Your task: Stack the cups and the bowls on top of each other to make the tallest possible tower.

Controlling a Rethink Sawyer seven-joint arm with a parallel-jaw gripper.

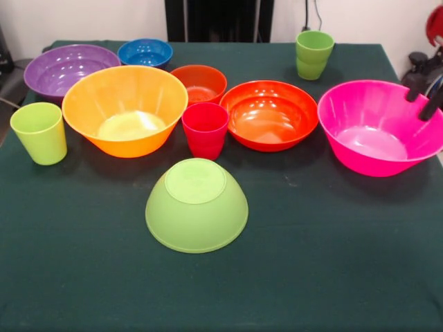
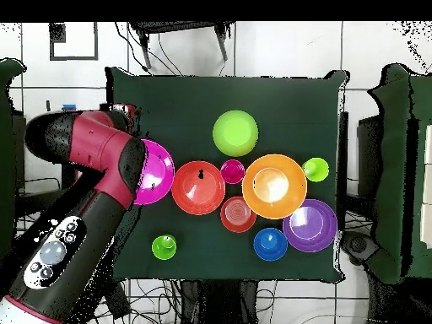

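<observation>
Dark green tablecloth (image 1: 332,263) under glossy pink bowl (image 1: 377,138), black pincer (image 1: 423,97) astride its rim, gripping nothing.

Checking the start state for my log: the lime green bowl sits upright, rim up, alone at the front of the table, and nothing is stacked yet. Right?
Not quite. The lime green bowl is turned rim-down, its flat base facing up, as the front view shows. The rest holds: it sits alone at the front of the table, and nothing is stacked yet.
</observation>
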